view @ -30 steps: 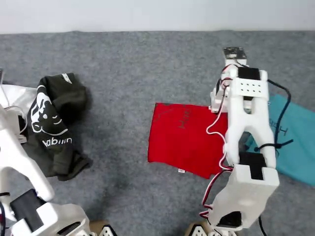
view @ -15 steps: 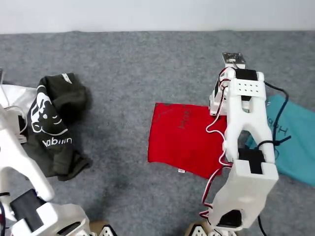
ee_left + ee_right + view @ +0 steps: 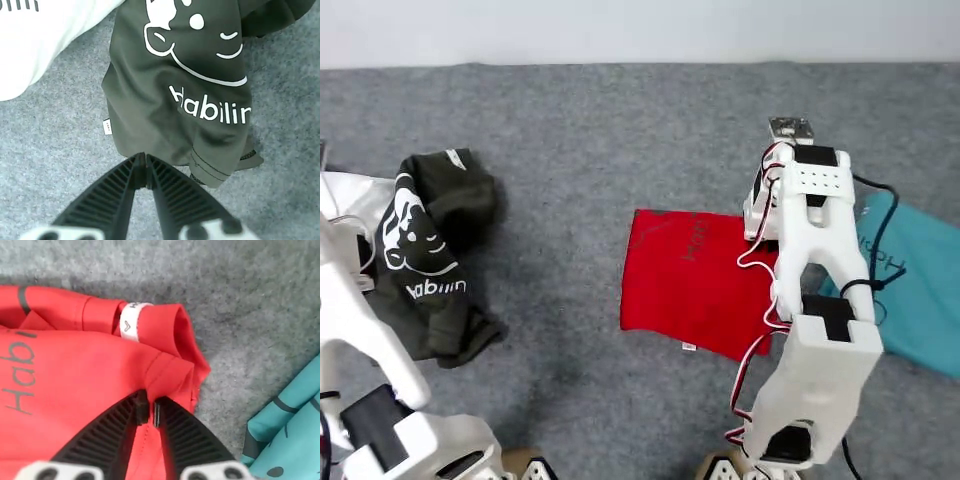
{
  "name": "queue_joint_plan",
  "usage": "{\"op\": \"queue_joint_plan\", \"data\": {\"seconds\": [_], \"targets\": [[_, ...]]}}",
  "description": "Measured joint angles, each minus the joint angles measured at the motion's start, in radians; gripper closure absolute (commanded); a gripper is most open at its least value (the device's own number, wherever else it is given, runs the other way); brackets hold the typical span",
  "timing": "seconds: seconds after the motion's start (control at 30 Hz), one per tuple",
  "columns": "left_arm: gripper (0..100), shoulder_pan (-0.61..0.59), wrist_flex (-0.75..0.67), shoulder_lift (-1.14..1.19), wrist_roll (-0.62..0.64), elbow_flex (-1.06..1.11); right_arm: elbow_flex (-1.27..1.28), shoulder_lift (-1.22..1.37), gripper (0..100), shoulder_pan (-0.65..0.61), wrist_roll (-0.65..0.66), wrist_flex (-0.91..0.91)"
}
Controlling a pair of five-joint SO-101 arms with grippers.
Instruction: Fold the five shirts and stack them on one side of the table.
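right hand (image 3: 148, 412) pinched on the red shirt (image 3: 685, 285) edge mid-worktop (image 3: 570, 150), left hand (image 3: 145, 170) closed empty by the dark shirt (image 3: 185, 85); best carry that edge low, square.

Crumpled shirt (image 3: 438, 245) far left, folded shirt (image 3: 690, 285) centre-right

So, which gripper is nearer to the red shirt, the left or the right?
Right. The right gripper is on the red shirt, shut on a fold near its edge. The left gripper is across the table, at the edge of the dark shirt.
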Motion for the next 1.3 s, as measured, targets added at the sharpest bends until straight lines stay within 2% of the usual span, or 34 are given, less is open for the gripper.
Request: {"op": "queue_joint_plan", "data": {"seconds": [0.27, 0.4, 0.77, 0.87, 0.97, 1.03, 1.17, 1.3], "targets": [[100, 0.0, 0.0, 0.0, 0.0, 0.0, -0.135, 0.0, 98.8, -0.003, 0.003, 0.005], [100, 0.0, 0.0, 0.0, 0.0, 0.0, -0.196, 0.009, 98.8, -0.003, 0.046, 0.0], [100, 0.0, 0.0, 0.0, 0.0, 0.0, -0.209, 0.095, 98.3, -0.005, 0.117, -0.115], [100, 0.0, 0.0, 0.0, 0.0, 0.0, -0.209, 0.103, 91.6, -0.005, 0.118, -0.109], [100, 0.0, 0.0, 0.0, 0.0, 0.0, -0.253, 0.104, 80.1, -0.014, 0.118, -0.038], [100, 0.0, 0.0, 0.0, 0.0, 0.0, -0.293, 0.104, 77.3, -0.028, 0.118, 0.028], [100, 0.0, 0.0, 0.0, 0.0, 0.0, -0.387, 0.094, 79.4, -0.043, 0.118, 0.175], [100, 0.0, 0.0, 0.0, 0.0, 0.0, -0.44, 0.064, 95.0, -0.11, 0.118, 0.334]]}}
